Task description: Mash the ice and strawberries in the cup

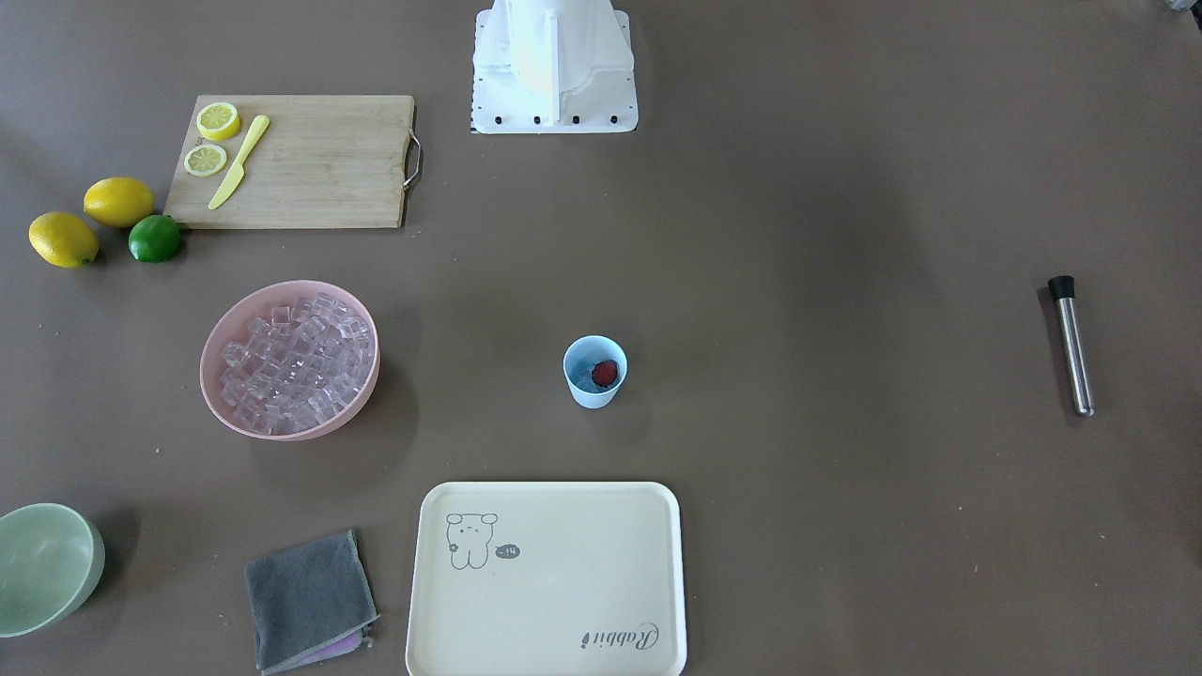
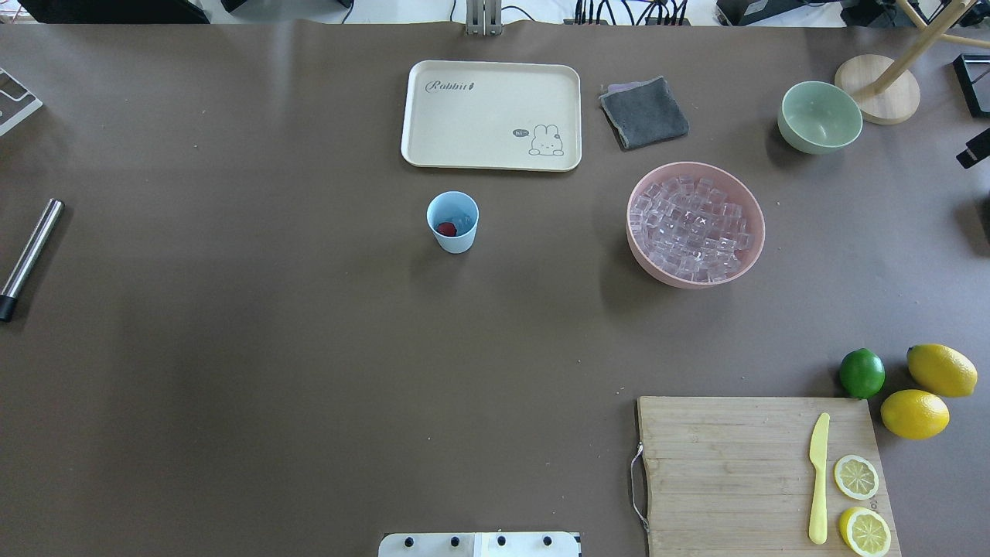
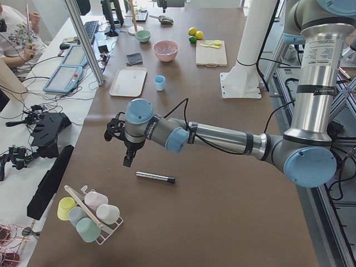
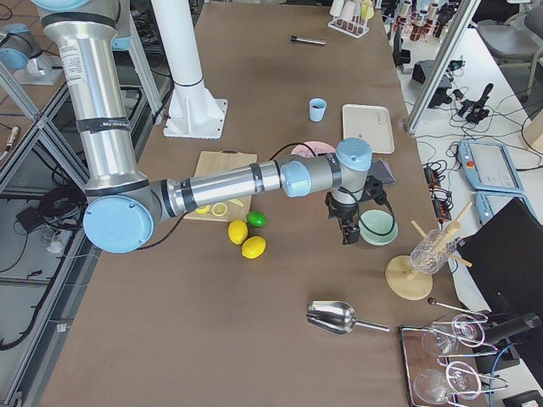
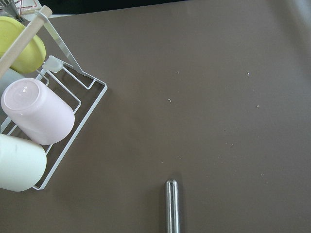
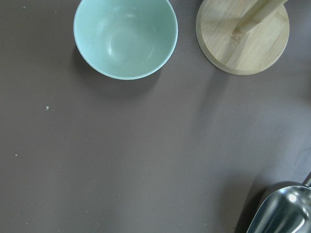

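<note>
1. Brown table, seen from overhead: a muddler lay flat at 9 o'clock by the left edge, with nothing holding it.
2. Left gripper hung above the table near the muddler, apart from it. Whether it was spread or clenched could not be told.
3. Cup stood upright near the centre, just at 6 o'clock of the tray. Strawberry lay inside, with what looked like ice beside it.
4. Pink bowl, at 3 o'clock of the cup, held a heap of more ice.
5. Right gripper hung beside the green bowl, well apart from the cup. Its grip could not be told either.
6. Filling looked done and mashing not yet begun. What seemed left was taking up the muddler, carrying it to the cup and pressing down.
</note>
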